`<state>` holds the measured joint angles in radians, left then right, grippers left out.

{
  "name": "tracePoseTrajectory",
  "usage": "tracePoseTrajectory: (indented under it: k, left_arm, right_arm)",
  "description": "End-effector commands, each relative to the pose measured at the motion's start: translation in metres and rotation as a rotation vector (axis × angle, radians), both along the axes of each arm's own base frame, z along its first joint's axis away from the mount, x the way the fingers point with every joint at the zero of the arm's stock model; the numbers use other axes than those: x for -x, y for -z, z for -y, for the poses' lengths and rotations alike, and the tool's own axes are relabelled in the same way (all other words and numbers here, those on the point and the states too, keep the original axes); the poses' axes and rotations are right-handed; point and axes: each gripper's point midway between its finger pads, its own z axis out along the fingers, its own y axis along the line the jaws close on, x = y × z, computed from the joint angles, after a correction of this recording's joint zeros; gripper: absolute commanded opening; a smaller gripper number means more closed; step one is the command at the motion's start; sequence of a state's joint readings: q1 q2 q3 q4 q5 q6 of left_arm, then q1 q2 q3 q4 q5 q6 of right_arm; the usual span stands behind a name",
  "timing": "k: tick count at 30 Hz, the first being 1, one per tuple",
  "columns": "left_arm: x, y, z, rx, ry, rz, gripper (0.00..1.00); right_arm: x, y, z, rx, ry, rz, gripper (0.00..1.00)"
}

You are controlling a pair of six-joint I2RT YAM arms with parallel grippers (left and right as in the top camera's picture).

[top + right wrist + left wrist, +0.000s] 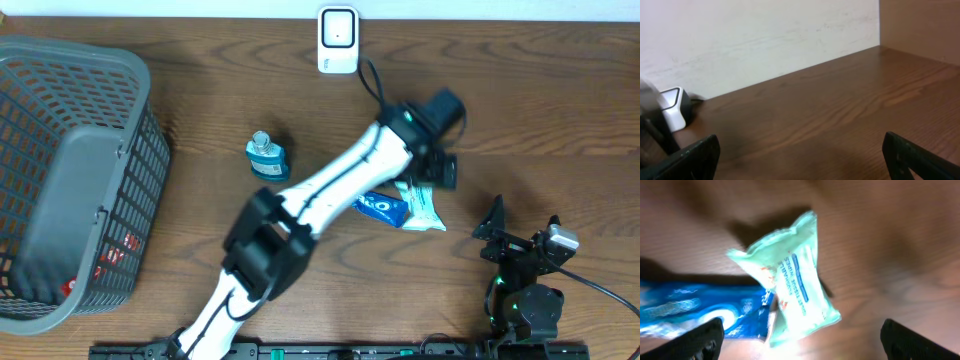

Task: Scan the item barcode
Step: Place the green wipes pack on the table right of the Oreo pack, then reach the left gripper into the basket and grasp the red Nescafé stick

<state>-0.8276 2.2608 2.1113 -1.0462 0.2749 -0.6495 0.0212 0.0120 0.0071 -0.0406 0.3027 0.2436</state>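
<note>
While the left pincer [438,172] hangs released above it, the mint-green wipes pack [425,205] lies flat on the worktop [560,100], gripped by nothing.

As seen by the left wrist camera, the pack rests label up and tilted, with both fingers [705,340] spread wide on either side and clear of it. The pack sits right of the worktop's middle, nearer the front edge, and its lower left end touches a blue packet [380,207] lying beside it. A white scanner [338,40] stands at the rear edge, well apart from the pack, and a small blue bottle [266,157] stands upright left of the middle. A grey basket [150,170] fills the left edge. Near the front right corner, the right pincer [522,232] is spread open and empty.
</note>
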Motion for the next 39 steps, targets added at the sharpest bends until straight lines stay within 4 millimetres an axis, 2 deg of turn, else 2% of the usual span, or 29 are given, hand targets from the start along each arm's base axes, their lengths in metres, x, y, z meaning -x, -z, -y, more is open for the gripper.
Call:
tracePoseTrajectory:
  k: [1,4,6,7,9,11,12,13,14,15,17,19,21,23,26,30,33,39]
  left_arm:
    - [-0.053,-0.15,-0.06,0.104,-0.074,0.317,1.0]
    - [-0.069,-0.225,-0.135,0.091,-0.189,0.473,0.99]
    - [-0.074,-0.264,-0.191,0.074,-0.302,0.56,0.98]
    - [-0.074,-0.278,-0.221,0.057,-0.366,0.594,0.98]
    - [-0.072,-0.302,-0.292,-0.001,-0.53,0.652,0.98]
    - [-0.065,-0.309,-0.348,-0.049,-0.658,0.655,0.98]
    - [-0.057,-0.308,-0.382,-0.088,-0.741,0.636,0.98]
    - [-0.051,-0.305,-0.406,-0.116,-0.798,0.615,0.98]
    - [-0.045,-0.3,-0.429,-0.142,-0.868,0.582,0.98]
    - [-0.035,-0.292,-0.456,-0.157,-0.991,0.526,0.98]
    - [-0.015,-0.272,-0.497,-0.161,-1.248,0.396,0.98]
    - [0.004,-0.251,-0.527,-0.166,-1.465,0.267,0.98]
    - [0.019,-0.228,-0.548,-0.184,-1.621,0.145,0.98]
    - [0.028,-0.206,-0.561,-0.209,-1.698,0.059,0.98]
    - [0.033,-0.173,-0.57,-0.242,-1.752,-0.048,0.98]
    - [0.039,-0.132,-0.571,-0.279,-1.813,-0.167,0.98]
    - [0.047,-0.109,-0.572,-0.325,-1.865,-0.227,0.99]
    - [0.066,-0.083,-0.586,-0.466,-1.91,-0.236,0.99]
  right_arm:
    - [0.0,0.001,-0.003,0.013,-0.013,-0.004,0.99]
    - [0.0,0.001,-0.003,0.013,-0.013,-0.004,0.99]
    - [0.0,0.001,-0.003,0.013,-0.013,-0.004,0.99]
    - [0.0,0.001,-0.003,0.013,-0.013,-0.004,0.99]
    - [0.0,0.001,-0.003,0.013,-0.013,-0.004,0.99]
    - [0.0,0.001,-0.003,0.013,-0.013,-0.004,0.99]
    - [0.0,0.001,-0.003,0.013,-0.013,-0.004,0.99]
    - [0.0,0.001,-0.003,0.013,-0.013,-0.004,0.99]
    - [0.0,0.001,-0.003,0.013,-0.013,-0.004,0.99]
    - [0.0,0.001,-0.003,0.012,-0.013,-0.004,0.99]
    - [0.0,0.001,-0.003,0.013,-0.013,-0.004,0.99]
    - [0.0,0.001,-0.003,0.013,-0.013,-0.004,0.99]
    - [0.0,0.001,-0.003,0.013,-0.013,-0.004,0.99]
    - [0.0,0.001,-0.003,0.013,-0.013,-0.004,0.99]
    - [0.0,0.001,-0.003,0.013,-0.013,-0.004,0.99]
    - [0.0,0.001,-0.003,0.013,-0.013,-0.004,0.99]
    - [0.0,0.001,-0.003,0.013,-0.013,-0.004,0.99]
    - [0.0,0.001,-0.003,0.013,-0.013,-0.004,0.99]
